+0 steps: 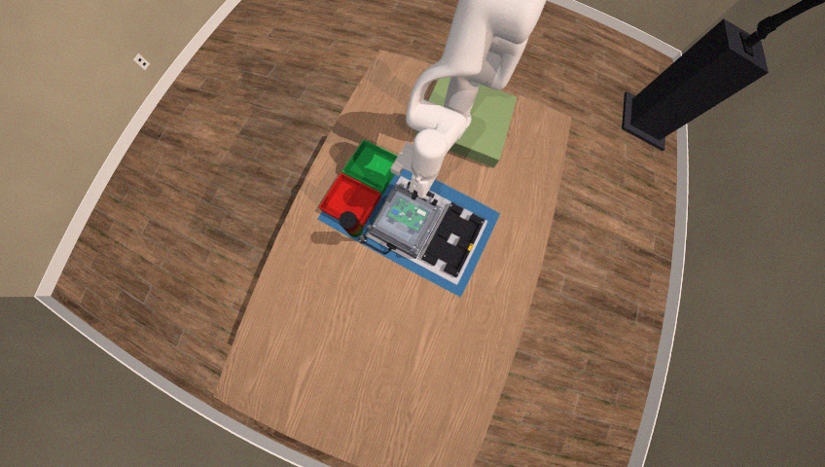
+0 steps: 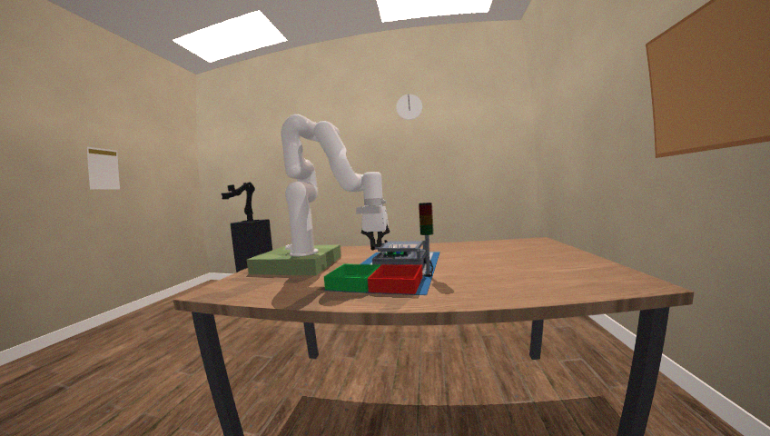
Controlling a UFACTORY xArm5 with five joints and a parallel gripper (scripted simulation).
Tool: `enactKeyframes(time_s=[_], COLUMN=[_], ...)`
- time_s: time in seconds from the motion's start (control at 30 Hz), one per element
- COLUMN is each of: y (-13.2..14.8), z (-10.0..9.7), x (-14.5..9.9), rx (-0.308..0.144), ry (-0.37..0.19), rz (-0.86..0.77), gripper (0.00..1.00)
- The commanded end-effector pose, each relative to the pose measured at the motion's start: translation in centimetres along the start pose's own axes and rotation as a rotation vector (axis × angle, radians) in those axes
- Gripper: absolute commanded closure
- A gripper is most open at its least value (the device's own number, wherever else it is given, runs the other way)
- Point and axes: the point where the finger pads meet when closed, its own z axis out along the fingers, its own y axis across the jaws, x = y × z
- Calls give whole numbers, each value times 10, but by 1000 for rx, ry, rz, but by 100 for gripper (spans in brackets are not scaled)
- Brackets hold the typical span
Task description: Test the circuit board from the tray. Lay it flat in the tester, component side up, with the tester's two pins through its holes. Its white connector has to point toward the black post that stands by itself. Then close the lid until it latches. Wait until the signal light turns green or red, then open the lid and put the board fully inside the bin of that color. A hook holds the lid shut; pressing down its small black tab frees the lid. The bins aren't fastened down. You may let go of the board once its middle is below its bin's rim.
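Circuit board (image 1: pixel 408 212) lying flat inside tester (image 1: pixel 376 235), under lid (image 1: pixel 399 230) that looks lowered. Jaws nearly shut, clamped on thin part at tester's arm-side edge, probably lid rim; too small to confirm. Signal light (image 2: pixel 425 218) beside tester looks unlit. Likely step: seating lid until latched. Press straight down, no sideways drag on tester. Green bin (image 1: pixel 370 164) and red bin (image 1: pixel 348 198) just beside tester, unfastened, easily nudged.

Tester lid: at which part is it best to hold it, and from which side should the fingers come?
Take the tester lid by its rim on the side facing the arm's green base block, coming straight down from above. The lid lies flat over the circuit board, so probably only its thin rim fits between the fingers. The gripper is shut on the lid there.
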Motion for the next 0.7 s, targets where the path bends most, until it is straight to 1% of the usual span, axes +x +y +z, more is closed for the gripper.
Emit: enactKeyframes(time_s=[0.0, 0.43, 0.47, 0.67], y=[-1, -1, -1, -1], z=[-1, 0, 0, 0], x=[0, 0, 0, 0], rx=[3, 3, 3, 3], ry=[0, 0, 0, 0], rz=[0, 0, 0, 0], gripper=[100, 100, 76, 76])
